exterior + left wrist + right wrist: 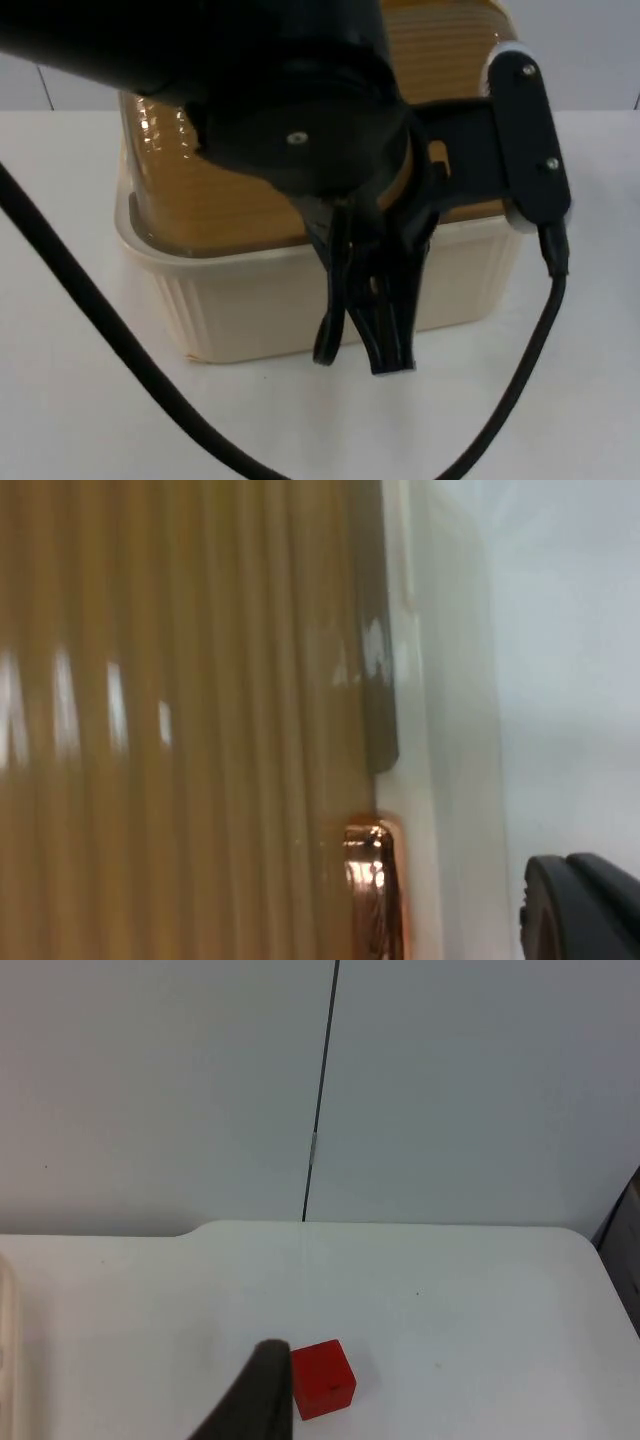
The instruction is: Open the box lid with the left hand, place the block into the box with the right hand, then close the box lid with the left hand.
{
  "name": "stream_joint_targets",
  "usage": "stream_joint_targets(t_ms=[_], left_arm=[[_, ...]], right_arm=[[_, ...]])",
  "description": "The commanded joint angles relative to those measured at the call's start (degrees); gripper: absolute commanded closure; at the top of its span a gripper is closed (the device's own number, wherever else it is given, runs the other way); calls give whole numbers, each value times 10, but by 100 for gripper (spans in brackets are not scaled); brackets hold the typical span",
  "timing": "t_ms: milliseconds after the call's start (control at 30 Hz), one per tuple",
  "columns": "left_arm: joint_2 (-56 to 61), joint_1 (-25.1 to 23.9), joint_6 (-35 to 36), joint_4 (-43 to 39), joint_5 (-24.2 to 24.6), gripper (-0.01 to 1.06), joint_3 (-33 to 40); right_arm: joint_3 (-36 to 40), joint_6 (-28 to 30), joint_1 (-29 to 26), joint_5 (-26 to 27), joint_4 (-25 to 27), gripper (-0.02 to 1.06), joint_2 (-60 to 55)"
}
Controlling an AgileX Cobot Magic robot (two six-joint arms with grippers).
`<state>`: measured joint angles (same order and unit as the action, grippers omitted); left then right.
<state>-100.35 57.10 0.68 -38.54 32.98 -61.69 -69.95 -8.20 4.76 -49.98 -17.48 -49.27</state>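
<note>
A cream box [260,300] with a ribbed amber lid [230,200] stands in the middle of the table, and the lid lies flat on it. My left gripper [358,355] hangs over the box's near wall, shut, with nothing between its fingers. In the left wrist view the lid [180,720] is very close, with a copper-coloured clasp [368,880] at its edge beside the cream rim [440,730]. A red block [322,1378] sits on the white table, and my right gripper [255,1400] is high above the table, apart from it.
The grey partition wall [450,1090] closes off the table's far edge behind the block. The box's cream side [8,1340] is off to one side of the block. Bare white table [90,400] lies in front of the box.
</note>
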Motion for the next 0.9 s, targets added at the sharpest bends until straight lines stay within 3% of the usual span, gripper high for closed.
stream_joint_targets(t_ms=[0, 200, 333, 867], left_arm=[[-11, 1, 6, -16, -4, 105, -3], [-29, 1, 14, -42, 15, 105, -3], [-29, 1, 60, -85, 33, 105, -4], [-29, 1, 97, -137, 18, 105, -4]], right_arm=[[-5, 0, 0, 3, -5, 0, 2], [-5, 0, 0, 3, -5, 0, 2], [-5, 0, 0, 3, -5, 0, 2], [-5, 0, 0, 3, -5, 0, 2]])
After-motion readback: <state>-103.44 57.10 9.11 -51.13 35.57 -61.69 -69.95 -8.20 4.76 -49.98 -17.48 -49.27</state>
